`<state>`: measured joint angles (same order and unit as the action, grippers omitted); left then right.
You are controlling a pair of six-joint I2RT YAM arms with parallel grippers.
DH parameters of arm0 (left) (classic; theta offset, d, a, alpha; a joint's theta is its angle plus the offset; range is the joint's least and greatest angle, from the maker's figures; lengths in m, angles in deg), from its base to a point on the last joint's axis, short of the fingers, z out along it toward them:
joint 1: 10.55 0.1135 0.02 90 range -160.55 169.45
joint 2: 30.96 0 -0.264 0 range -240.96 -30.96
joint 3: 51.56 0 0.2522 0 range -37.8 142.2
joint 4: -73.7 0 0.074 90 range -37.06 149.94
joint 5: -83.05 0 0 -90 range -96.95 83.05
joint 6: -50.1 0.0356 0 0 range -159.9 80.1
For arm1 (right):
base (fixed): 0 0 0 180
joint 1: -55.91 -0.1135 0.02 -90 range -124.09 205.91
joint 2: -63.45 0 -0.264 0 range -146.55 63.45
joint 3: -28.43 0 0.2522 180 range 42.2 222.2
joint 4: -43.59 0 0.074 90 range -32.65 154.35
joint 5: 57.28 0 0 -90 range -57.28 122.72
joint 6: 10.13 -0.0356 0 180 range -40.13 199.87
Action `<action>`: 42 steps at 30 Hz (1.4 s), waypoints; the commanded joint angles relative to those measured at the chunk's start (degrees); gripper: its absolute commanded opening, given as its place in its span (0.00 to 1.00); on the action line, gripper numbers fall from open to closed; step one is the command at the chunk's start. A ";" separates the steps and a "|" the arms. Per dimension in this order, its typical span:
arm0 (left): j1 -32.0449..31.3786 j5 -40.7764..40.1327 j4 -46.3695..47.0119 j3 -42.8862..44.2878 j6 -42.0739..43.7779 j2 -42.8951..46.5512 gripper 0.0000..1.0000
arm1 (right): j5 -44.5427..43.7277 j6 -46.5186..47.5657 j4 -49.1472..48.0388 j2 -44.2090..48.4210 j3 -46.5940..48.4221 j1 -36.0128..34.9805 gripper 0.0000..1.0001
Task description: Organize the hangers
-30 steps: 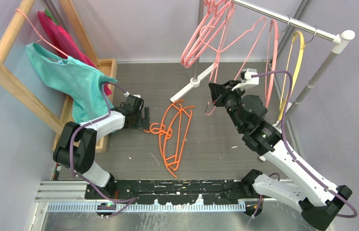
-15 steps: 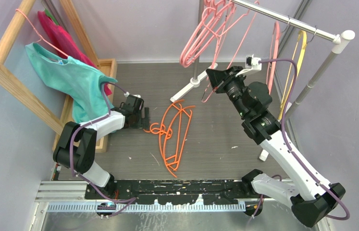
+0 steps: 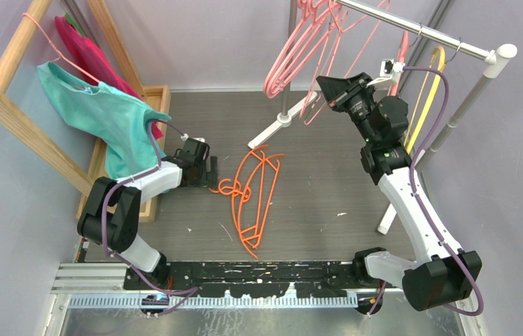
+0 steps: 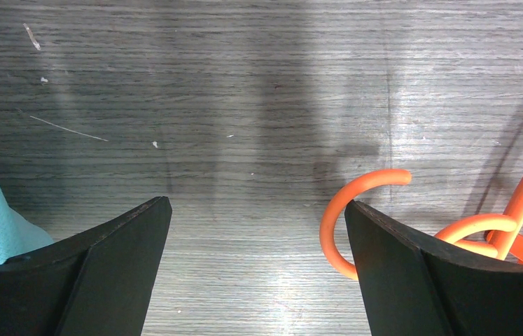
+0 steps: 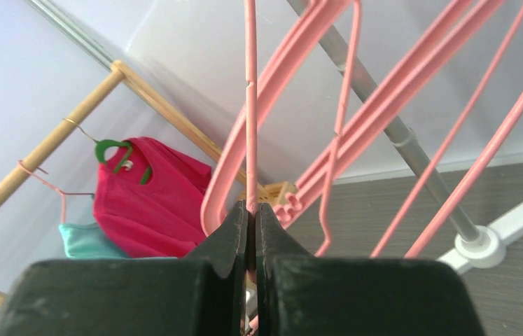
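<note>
Several orange hangers [image 3: 255, 192] lie tangled on the table's middle. A bunch of pink hangers [image 3: 283, 66] hangs from the metal rail [image 3: 419, 31], with a yellow hanger [image 3: 430, 91] further right on it. My right gripper [image 3: 328, 87] is raised just under the rail. In the right wrist view it [image 5: 251, 210] is shut on the thin rod of a pink hanger [image 5: 250, 105]. My left gripper [image 3: 206, 171] rests low on the table left of the orange pile. It [image 4: 257, 206] is open, with an orange hook [image 4: 356, 210] beside its right finger.
A wooden rack [image 3: 13, 52] at the left carries a teal cloth [image 3: 108, 119] on a thin pink hanger and a red garment [image 3: 94, 56]. The rail's white foot [image 3: 283, 122] lies on the table, and its post [image 3: 468, 105] stands at the right.
My right arm has lifted and swung to the right and back toward the rail, carrying the pink hanger. The left arm and the orange pile have not moved.
</note>
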<state>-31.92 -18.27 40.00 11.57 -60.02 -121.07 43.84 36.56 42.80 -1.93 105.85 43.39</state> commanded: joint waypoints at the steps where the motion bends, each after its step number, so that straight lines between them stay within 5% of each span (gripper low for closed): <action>1: -0.17 -0.51 1.48 0.79 0.11 1.20 0.98 | 0.99 -2.67 -5.23 -0.32 5.04 0.83 0.01; 16: -0.17 -1.10 1.14 0.75 0.34 1.66 0.98 | -4.59 -5.06 3.91 -4.42 8.11 2.41 0.01; 23: -0.17 -1.02 1.13 0.80 0.34 1.51 0.98 | -5.27 -5.42 4.62 -3.26 7.19 2.52 0.41; 30: -0.17 -0.90 1.09 0.66 0.26 1.56 0.98 | -3.34 -3.17 4.47 0.11 5.66 2.45 0.56; 42: -0.17 -0.94 0.98 0.89 0.25 1.18 0.98 | -10.26 11.59 8.71 14.21 0.60 -2.74 0.65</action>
<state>-31.92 -18.70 39.95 11.57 -60.02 -121.07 35.92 39.82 51.02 10.02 105.00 42.34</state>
